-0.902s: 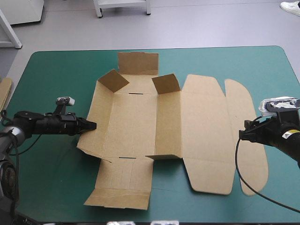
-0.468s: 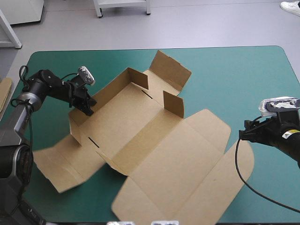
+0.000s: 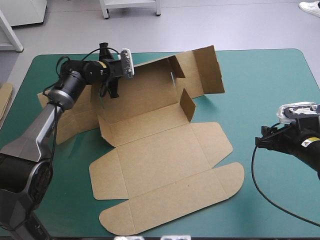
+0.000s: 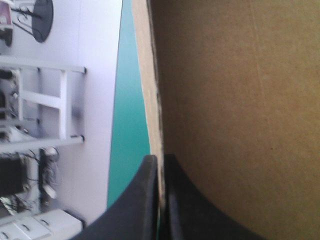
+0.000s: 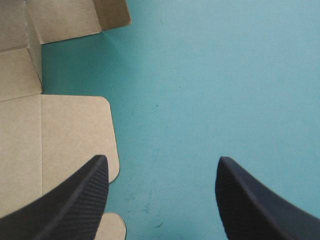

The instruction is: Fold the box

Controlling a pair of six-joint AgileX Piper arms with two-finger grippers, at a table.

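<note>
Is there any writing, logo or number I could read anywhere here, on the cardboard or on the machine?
None can be read.
The box is plain brown board with no print.
A small yellow sticker on the right arm is too small to read.

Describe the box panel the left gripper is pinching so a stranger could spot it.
On the teal-green table, the brown box sprawls across the middle. Along its far side one long wall stands raised, with the left gripper shut on its left end. Unlike it, the lid panels nearer the robot lie flat.
</note>
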